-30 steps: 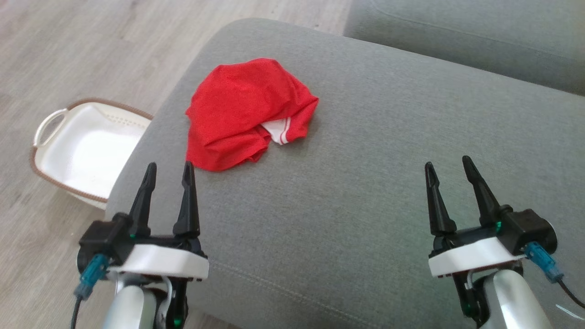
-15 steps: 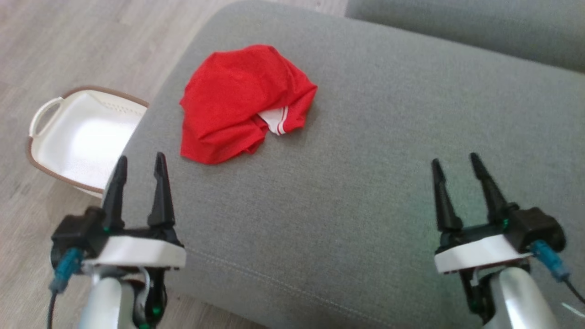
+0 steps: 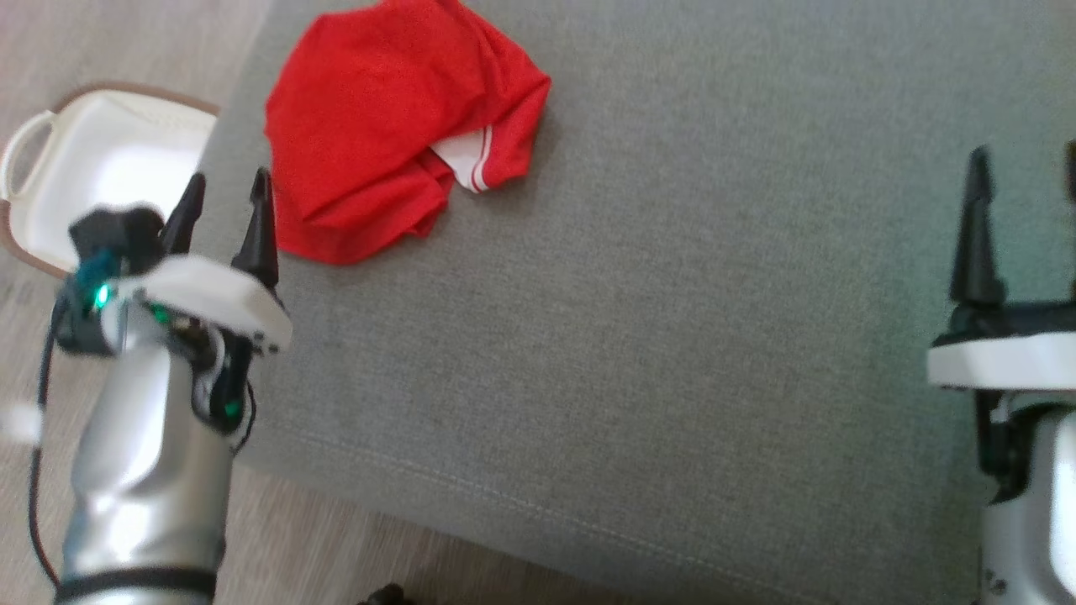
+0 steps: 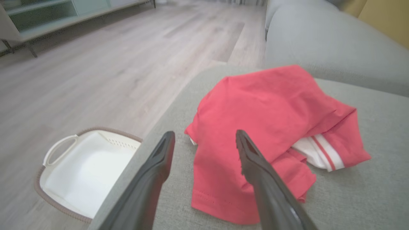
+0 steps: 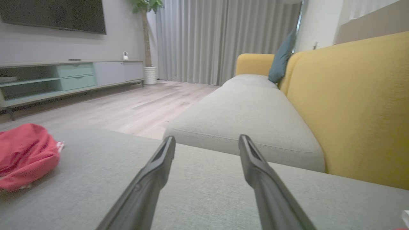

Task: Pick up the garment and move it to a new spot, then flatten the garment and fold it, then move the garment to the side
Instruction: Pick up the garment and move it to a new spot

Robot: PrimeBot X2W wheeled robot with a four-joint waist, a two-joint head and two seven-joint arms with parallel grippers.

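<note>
A crumpled red garment, a white cuff with red stripes showing from its folds, lies on the grey seat cushion of a sofa, close to the cushion's far left corner. The left gripper hovers at the cushion's left edge, its two dark fingers spread apart and pointing towards the cloth. One fingertip stands just beside the garment's near left border. In the left wrist view that same finger crosses in front of the red fabric, and whether it touches the fabric cannot be told.

Well apart from the garment, at the right of the cushion, the right gripper is also held with its fingers wide open above bare upholstery, one finger cut off by the edge of the head view.

On the pale wooden floor beside the sofa, just below the cushion's left edge, stands a white basket with a brown rim and a loop handle.

The right wrist view looks along the sofa to a second grey seat cushion, a yellow backrest with a teal pillow leaning against it, grey curtains and a low media cabinet against the wall.
</note>
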